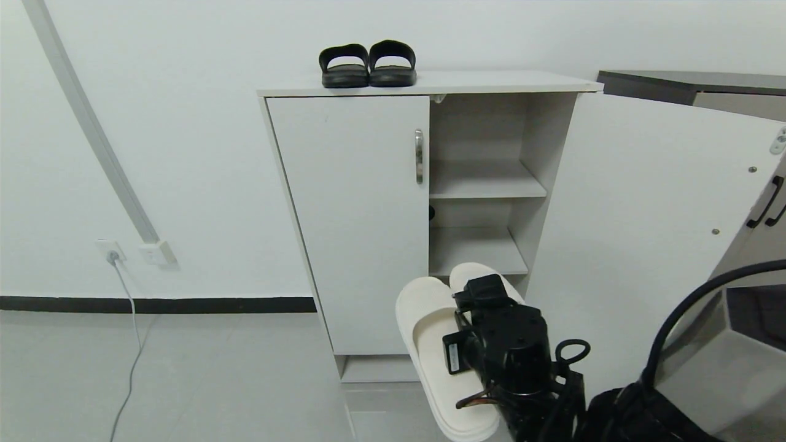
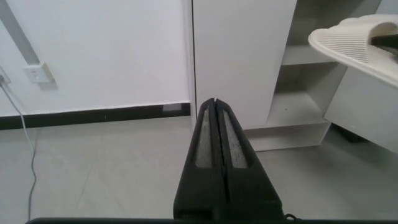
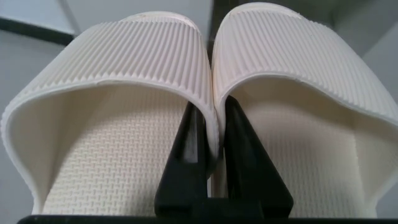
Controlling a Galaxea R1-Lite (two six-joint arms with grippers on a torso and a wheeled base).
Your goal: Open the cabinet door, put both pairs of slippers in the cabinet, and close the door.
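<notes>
**White pair in hand, cabinet half open**

The right tool (image 3: 214, 146) has one finger inside each of the white slippers (image 1: 424, 331) and pinches their adjoining strap walls together. That way a single grip carries both as one bundle, toes pointing toward the cabinet (image 1: 295, 184). The pair hangs in the air just in front of the open compartment, low, near the lower shelf (image 1: 476, 252). The right-hand door (image 1: 645, 202) is swung wide, so the shelves on that side are reachable; the left-hand door (image 1: 350, 221) is shut.

The black slippers (image 1: 367, 64) sit side by side on the cabinet's top, above the shut door (untouched, by my reading the later load).

The left tool (image 2: 215, 118) is pressed together on nothing, held well above the floor, well clear of the cabinet, probably to keep out of the way.
</notes>
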